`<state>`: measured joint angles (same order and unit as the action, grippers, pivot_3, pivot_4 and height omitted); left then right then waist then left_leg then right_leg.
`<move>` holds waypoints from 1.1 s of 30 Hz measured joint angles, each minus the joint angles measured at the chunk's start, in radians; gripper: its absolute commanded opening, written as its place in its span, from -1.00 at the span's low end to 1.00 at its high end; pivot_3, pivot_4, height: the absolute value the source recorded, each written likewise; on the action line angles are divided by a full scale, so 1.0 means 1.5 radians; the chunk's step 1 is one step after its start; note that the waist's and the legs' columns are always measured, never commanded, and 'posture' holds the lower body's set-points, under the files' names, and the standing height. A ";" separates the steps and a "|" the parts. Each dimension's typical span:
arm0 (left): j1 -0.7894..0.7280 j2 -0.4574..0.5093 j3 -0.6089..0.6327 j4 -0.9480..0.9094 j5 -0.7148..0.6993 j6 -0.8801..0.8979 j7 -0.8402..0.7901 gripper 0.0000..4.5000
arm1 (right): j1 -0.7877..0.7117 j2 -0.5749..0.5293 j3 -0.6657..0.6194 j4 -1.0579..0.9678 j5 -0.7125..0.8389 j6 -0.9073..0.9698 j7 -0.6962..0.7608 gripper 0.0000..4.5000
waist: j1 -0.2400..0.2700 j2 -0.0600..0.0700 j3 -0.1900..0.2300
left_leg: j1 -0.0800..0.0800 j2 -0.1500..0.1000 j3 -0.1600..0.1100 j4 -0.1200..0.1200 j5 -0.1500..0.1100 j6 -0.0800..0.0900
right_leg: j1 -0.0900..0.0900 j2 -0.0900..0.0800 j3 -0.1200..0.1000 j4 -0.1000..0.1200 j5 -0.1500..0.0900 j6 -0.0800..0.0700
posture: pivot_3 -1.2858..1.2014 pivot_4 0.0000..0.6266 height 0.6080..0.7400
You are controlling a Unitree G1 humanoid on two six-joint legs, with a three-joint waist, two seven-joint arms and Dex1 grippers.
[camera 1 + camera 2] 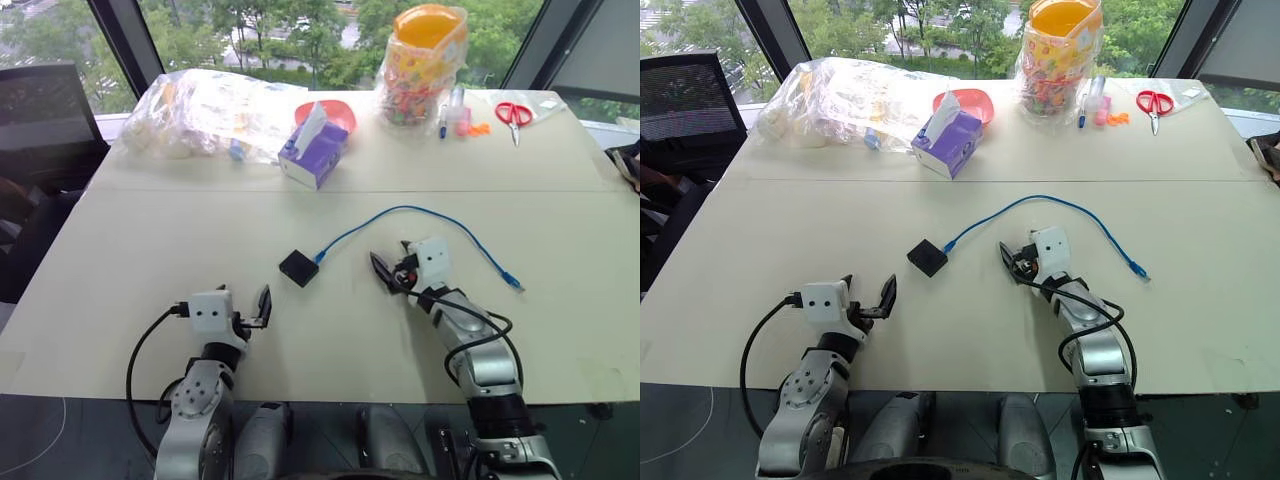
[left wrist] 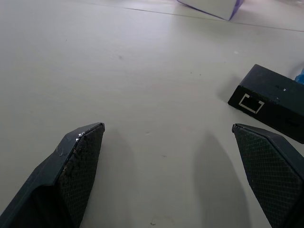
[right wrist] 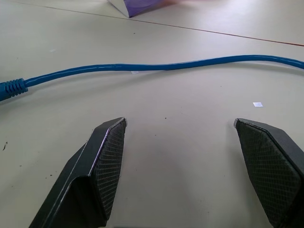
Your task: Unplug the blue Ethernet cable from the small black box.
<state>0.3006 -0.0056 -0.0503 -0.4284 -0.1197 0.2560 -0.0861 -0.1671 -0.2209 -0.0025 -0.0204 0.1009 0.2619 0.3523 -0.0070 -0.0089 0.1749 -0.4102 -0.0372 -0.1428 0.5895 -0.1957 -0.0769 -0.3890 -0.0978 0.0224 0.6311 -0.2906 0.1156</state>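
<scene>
The small black box (image 1: 298,267) lies flat mid-bench (image 1: 150,240) between the two arms, the blue Ethernet cable (image 1: 420,212) plugged into its far right side and arcing off to the right. Both look light: the box will likely slide unless pinned, and the limp cord is best gripped at the stiff boot by the plug. The left gripper (image 2: 171,161) and right gripper (image 3: 178,156) hover with fingers spread, holding nothing.

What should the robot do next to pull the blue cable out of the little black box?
Probably move the open left gripper forward to the small black box to steady it. The blue Ethernet cable is still plugged into the box, both grippers are empty, and the open right gripper sits just short of the cable.
</scene>
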 measured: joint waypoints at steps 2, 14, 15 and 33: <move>0.000 0.001 -0.001 0.000 0.000 0.000 0.000 0.99 | 0.001 -0.001 0.000 -0.002 0.001 0.002 0.000 0.65 | 0.000 0.000 0.000 | 0.000 0.000 0.000 0.000 0.000 0.000 | 0.000 0.000 0.000 0.000 0.000 0.000 | 0.03 -0.52 1.00; 0.004 0.093 0.024 -0.043 -0.085 0.069 -0.099 0.99 | -0.054 -0.083 0.018 0.045 0.034 0.020 0.135 0.65 | -0.003 0.001 0.001 | 0.000 0.000 0.000 0.001 0.000 0.000 | 0.000 0.000 0.000 0.000 0.000 0.000 | 0.03 -0.52 1.00; -0.002 0.116 0.038 -0.052 -0.110 0.091 -0.118 0.99 | -0.076 -0.101 0.023 0.063 0.042 0.024 0.169 0.65 | -0.004 0.001 0.001 | 0.000 0.000 0.000 0.001 0.000 0.000 | 0.000 0.000 0.000 0.000 0.000 0.000 | 0.03 -0.52 1.00; -0.174 0.420 0.209 -0.027 -0.380 0.308 -0.349 0.99 | -0.486 -0.290 0.172 0.343 0.001 -0.067 0.686 0.65 | -0.008 0.001 0.011 | -0.001 0.000 0.001 -0.001 0.000 0.000 | -0.003 0.000 0.000 0.001 0.003 0.004 | 0.03 -0.52 1.00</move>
<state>0.0397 0.6246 0.2629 -0.4691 -0.6901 0.7182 -0.6091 -0.8955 -0.6555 0.2549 0.4934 0.1025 0.1614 1.3817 -0.0192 -0.0067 0.1914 -0.4118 -0.0372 -0.1411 0.5875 -0.1953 -0.0762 -0.3931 -0.0975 0.0225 0.6322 -0.2868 0.1214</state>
